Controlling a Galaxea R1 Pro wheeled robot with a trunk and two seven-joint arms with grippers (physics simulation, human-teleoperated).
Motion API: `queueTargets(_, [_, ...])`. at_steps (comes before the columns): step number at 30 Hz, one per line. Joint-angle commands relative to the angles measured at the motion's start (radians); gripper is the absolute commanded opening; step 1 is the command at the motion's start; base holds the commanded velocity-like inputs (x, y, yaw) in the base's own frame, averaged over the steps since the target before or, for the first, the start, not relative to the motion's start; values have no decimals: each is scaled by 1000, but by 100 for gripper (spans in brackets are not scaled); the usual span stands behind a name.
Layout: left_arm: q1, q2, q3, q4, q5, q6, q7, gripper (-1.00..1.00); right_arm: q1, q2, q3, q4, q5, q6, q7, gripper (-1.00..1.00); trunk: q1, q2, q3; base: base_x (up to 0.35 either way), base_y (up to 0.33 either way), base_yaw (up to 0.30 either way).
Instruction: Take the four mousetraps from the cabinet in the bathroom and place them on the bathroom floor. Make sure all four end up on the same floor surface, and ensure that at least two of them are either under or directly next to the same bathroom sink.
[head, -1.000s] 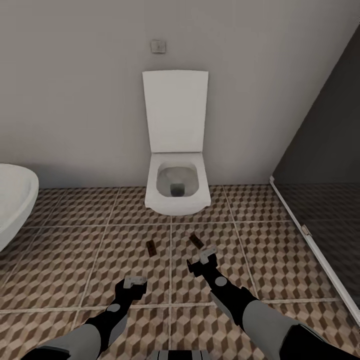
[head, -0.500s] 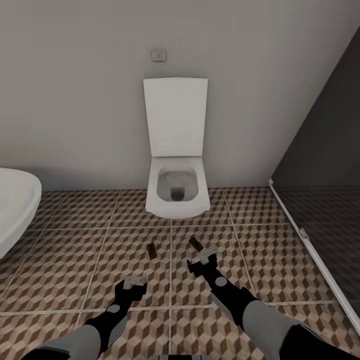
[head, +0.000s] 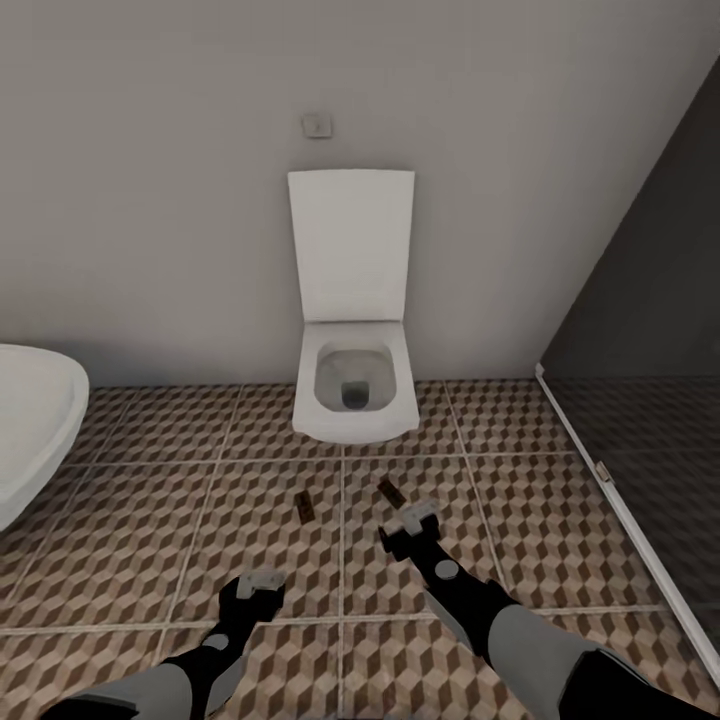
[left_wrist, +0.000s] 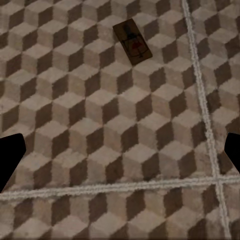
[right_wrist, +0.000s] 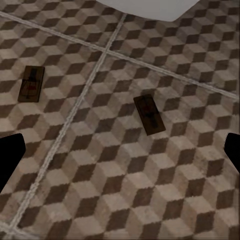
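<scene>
Two small flat tan-brown rectangular mousetraps lie on the cube-patterned brown, beige and white tiled bathroom floor (head: 150, 520): one mousetrap (head: 306, 507) ahead of the left hand (head: 258, 584), the other mousetrap (head: 391, 491) just ahead of the right hand (head: 409, 527). They sit well apart, either side of a pale grout line. Each is a thin wooden board with dark metal parts.

Both hands hang empty over the floor, fingers spread wide, grasping nothing.

Judging by this, two of four traps are down; two more still need fetching. No sink shows near these two, so the sink condition looks unmet.

Beyond the traps stands a glossy white square toilet (head: 354, 392), lid up. A white rounded bathtub rim (head: 35, 420) lies off to the left, and a dark glass shower panel (head: 650, 330) off to the right.
</scene>
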Motion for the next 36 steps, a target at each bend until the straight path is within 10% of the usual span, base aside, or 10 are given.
queueTargets(1, [-1,1,-9,11,3,-15,6,100,0,-1,9,6,-9,-8,-5,100,-4,7,3,0,0,0])
queueTargets(18, [46,13,-9,41,5,-73,6,100,22,-8,8,198,-9,-211,-6,100,-69,126,56,0,0,0])
queueTargets(36, [120,30,-7,43,9,-93,8,100,134,-17,6,213,-9,-243,-7,100,-138,252,112,0,0,0])
